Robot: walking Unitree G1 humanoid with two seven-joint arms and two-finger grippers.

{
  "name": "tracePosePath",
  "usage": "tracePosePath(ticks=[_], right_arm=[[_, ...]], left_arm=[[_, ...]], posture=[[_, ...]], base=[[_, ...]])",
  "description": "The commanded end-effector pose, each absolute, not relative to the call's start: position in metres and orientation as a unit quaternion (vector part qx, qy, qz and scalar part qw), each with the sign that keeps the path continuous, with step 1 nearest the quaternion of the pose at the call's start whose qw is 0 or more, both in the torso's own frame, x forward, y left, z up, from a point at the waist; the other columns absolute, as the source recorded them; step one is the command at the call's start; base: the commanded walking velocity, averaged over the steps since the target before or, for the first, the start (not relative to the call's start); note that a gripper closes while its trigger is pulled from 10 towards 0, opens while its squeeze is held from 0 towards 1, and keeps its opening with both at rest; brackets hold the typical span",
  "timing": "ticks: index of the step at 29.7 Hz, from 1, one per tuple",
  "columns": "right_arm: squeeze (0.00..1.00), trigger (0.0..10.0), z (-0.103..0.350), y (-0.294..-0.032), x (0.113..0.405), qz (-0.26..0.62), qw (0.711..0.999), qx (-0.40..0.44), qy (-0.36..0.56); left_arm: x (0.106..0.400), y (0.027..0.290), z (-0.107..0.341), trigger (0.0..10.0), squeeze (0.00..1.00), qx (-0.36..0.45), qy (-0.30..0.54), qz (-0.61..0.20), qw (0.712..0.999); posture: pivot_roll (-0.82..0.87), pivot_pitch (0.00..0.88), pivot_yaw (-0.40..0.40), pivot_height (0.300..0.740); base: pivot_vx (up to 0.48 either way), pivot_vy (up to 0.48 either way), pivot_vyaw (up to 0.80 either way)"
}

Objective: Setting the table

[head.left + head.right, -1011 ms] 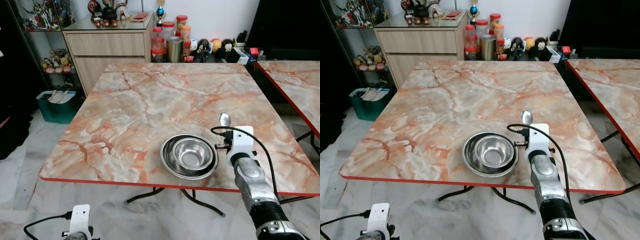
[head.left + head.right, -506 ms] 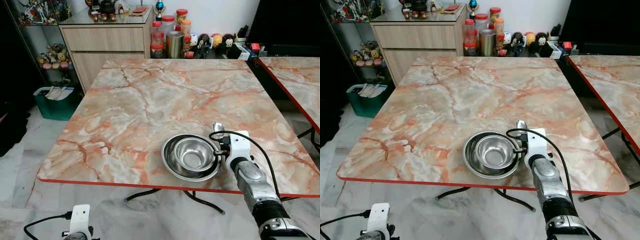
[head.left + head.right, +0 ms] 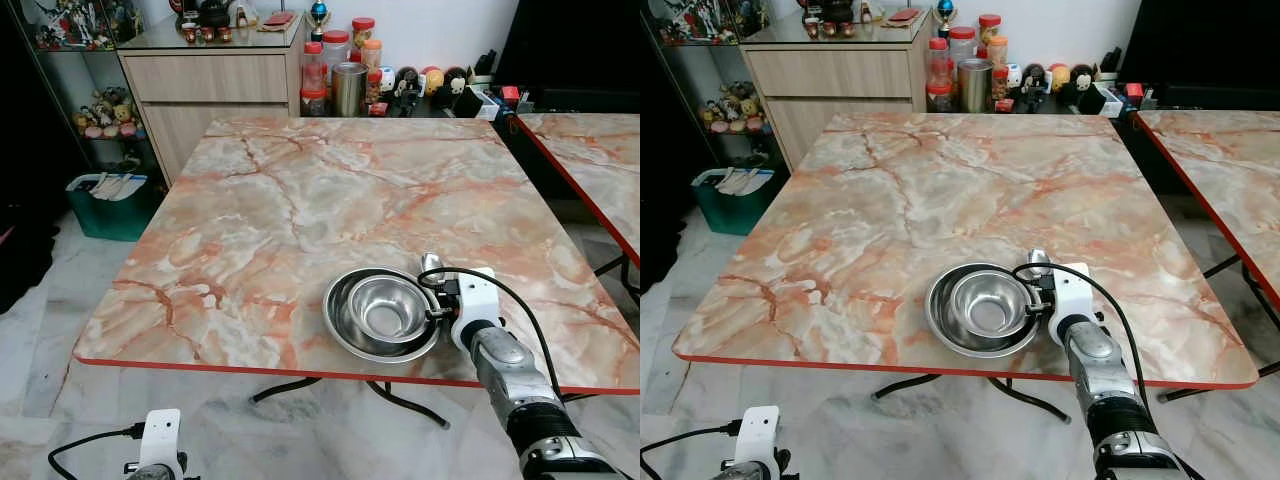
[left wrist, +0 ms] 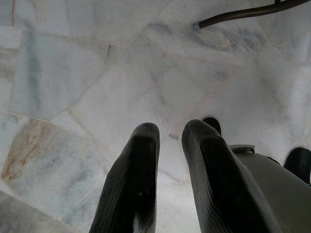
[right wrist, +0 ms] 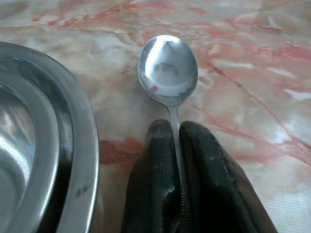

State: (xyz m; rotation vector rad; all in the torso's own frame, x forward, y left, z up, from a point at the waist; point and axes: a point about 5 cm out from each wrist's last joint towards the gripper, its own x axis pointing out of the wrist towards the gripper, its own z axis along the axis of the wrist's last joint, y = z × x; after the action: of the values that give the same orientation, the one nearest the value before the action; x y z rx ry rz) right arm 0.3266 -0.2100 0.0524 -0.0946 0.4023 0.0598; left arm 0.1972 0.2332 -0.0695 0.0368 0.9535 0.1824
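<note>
While my right gripper (image 5: 176,145) hangs low over the near right part of the table (image 3: 300,190), its jaws are pressed together on the handle of a steel spoon (image 5: 168,70), the stem pinched between the two black fingers (image 5: 155,179) and the bowl of the spoon standing clear beyond the fingertips. Item held: spoon, long axis in line with my fingers and pointing away from me toward the far edge of the table, bowl face up, close above the marble; whether it touches the surface I cannot tell. Item adjacent: steel bowl (image 3: 385,305) nested in a wider steel plate (image 3: 340,330), set near the front edge; the spoon lies just beside the plate's rim on its right side, apart from it, running roughly parallel to that side. Judgement: the coming move is a set-down, and it turns on keeping the spoon to the right of the plate with its axis as it is, so that lowering and parting the jaws leaves it beside the rim and not on it. Right arm is the nearer and the one engaged. Left gripper (image 4: 167,170): idle, hanging below table height over the pale marble floor (image 4: 97,73), jaws nearly together and holding nothing.
</note>
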Motion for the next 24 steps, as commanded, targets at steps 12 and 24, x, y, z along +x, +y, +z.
tracePosePath(ticks=[12, 24], right_arm=[[0.0, 10.0, 0.0474, -0.2139, 0.3249, 0.032, 0.974, -0.052, 0.217], [0.45, 10.0, 0.0449, -0.2117, 0.3235, 0.036, 0.974, -0.05, 0.22]], left_arm=[[0.1964, 0.2354, -0.0694, 10.0, 0.0, 0.027, 0.46, 0.082, 0.883], [0.196, 0.2358, -0.0695, 10.0, 0.0, 0.028, 0.461, 0.083, 0.883]], posture=[[0.04, 0.0, 0.017, 0.74], [0.05, 0.0, 0.017, 0.74]], base=[[0.0, 0.0, 0.0], [0.0, 0.0, 0.0]])
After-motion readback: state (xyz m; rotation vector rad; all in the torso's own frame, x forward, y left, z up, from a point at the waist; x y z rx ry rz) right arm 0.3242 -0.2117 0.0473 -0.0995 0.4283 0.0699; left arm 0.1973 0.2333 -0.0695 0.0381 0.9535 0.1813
